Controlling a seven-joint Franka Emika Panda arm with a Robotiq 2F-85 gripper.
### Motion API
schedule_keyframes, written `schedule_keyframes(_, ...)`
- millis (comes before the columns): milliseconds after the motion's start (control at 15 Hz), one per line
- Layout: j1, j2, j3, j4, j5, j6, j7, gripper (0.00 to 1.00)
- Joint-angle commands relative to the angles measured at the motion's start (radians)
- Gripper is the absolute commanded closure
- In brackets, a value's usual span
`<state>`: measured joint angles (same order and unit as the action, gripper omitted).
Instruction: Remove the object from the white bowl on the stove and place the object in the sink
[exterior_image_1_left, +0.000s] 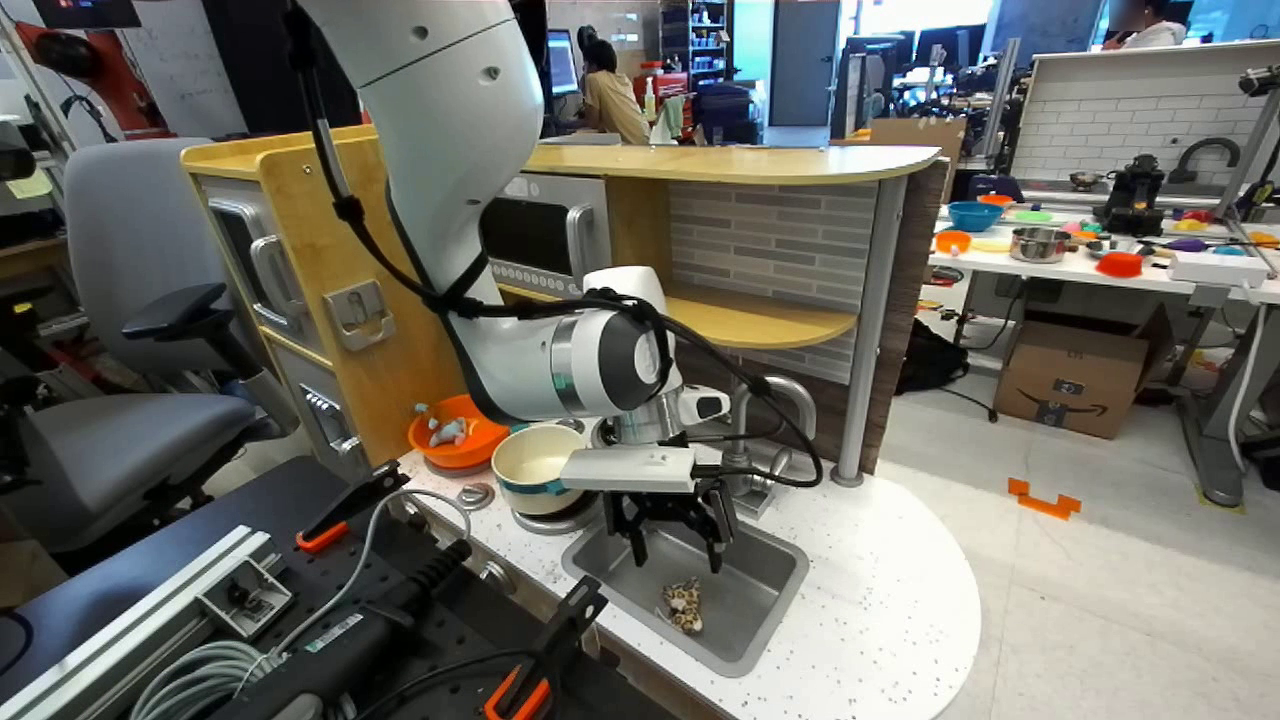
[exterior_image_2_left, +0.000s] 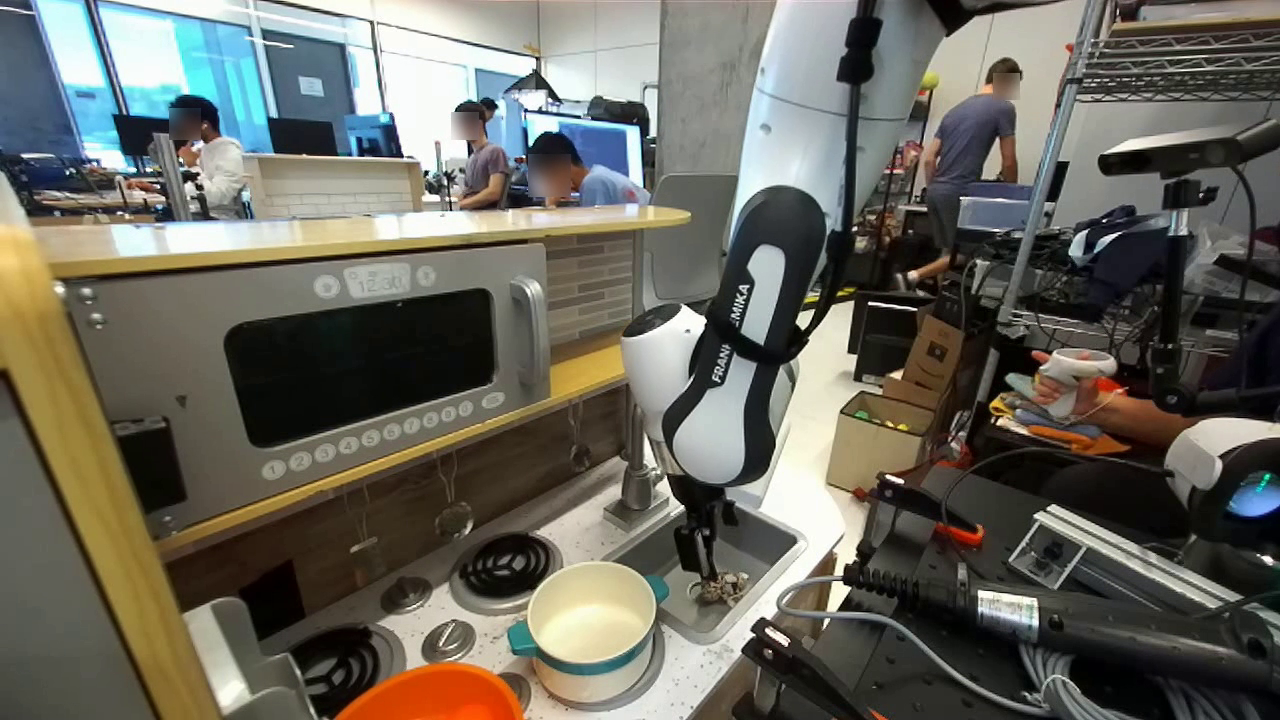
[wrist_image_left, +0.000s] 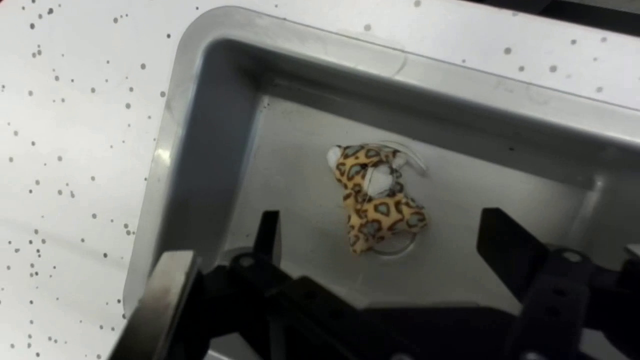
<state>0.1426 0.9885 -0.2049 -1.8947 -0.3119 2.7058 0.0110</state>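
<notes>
Evidently the object (wrist_image_left: 380, 207), a leopard-spotted plush toy, lies on the floor of the sink (wrist_image_left: 300, 132), so the placing looks done and only a retreat seems left. Over the sink hangs the gripper (exterior_image_1_left: 677, 557), its fingers (wrist_image_left: 510, 245) spread well apart with nothing clamped; in the wrist view they flank the toy with a gap on each side. A clean finish calls for wide fingers and a rise straight out of the sink, since a sideways sweep could bump its walls or drag the toy. Just beside the sink stands the faucet (exterior_image_1_left: 797, 393); in an exterior view a black cable (exterior_image_1_left: 762, 386) loops across it, contact unclear, so a slow lift would guard against a snag. Near the sink, the white bowl (exterior_image_2_left: 592, 640) sits upright on the stove (exterior_image_2_left: 507, 565); the orange bowl (exterior_image_1_left: 475, 456) lies farther off.
</notes>
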Motion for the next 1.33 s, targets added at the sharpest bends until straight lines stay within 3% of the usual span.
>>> schedule_keyframes(0, 0.006, -0.116, -0.003, -0.119, -0.016, 0.029, -0.011, 0.00)
schedule_keyframes(667, -0.005, -0.422, 0.020, -0.419, -0.015, 0.067, -0.038, 0.00)
schedule_keyframes(1267, -0.001, -0.747, 0.138, -0.598, 0.038, 0.003, 0.025, 0.00)
